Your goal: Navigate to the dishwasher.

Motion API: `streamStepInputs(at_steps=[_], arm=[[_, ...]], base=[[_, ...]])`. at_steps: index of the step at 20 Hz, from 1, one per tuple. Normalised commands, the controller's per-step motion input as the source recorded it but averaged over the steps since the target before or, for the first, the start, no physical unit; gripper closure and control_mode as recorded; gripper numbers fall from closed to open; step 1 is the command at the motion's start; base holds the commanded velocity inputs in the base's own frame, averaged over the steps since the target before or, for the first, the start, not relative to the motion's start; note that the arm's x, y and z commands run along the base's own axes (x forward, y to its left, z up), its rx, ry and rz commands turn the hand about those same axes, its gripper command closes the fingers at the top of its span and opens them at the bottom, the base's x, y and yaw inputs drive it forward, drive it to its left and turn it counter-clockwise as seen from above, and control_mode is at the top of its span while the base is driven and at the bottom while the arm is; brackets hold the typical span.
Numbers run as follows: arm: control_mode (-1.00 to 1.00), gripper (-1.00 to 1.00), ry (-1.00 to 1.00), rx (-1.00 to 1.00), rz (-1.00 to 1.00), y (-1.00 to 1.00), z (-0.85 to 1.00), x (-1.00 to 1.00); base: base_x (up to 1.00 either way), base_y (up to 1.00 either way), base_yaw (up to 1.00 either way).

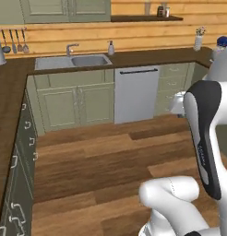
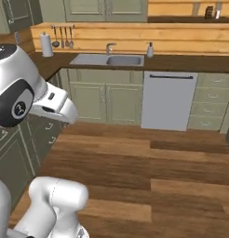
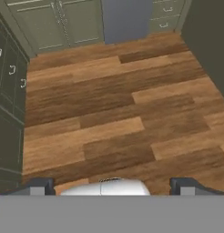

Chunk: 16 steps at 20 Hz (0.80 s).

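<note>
The dishwasher point(image 1: 136, 94) is a flat light-grey panel with a dark bar handle near its top, set under the dark counter just right of the sink. From the other side the dishwasher point(image 2: 168, 101) stands across the wooden floor, some way ahead. In the hand view the dishwasher point(image 3: 126, 19) shows as a grey panel at the top edge. My gripper point(image 3: 113, 185) hangs over the floor with its fingertips point(image 3: 38, 185) far apart, open and holding nothing.
Sage-green cabinets point(image 1: 74, 105) run under the steel sink point(image 1: 71, 61) and down the left wall point(image 1: 20, 152). A drawer stack point(image 2: 208, 104) sits right of the dishwasher. A dark unit point(image 3: 209, 50) stands at the right. Wooden floor point(image 2: 135, 162) lies open between.
</note>
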Motion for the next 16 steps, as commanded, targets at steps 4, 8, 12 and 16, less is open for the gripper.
streamStepInputs(at_steps=[4, 8, 12, 16], arm=[[1.0, -1.0, 0.0, 0.0, 0.0, 0.0, 0.0, 0.0], [1.0, -1.0, 0.0, 0.0, 0.0, 0.0, 0.0, 0.0], [1.0, -1.0, 0.0, 0.0, 0.0, 0.0, 0.0, 0.0], [1.0, -1.0, 0.0, 0.0, 0.0, 0.0, 0.0, 0.0]], base=[[1.0, -0.51, 0.38], [1.0, -0.94, 0.14], [1.0, -1.0, 0.03], [1.0, -1.0, 0.01]])
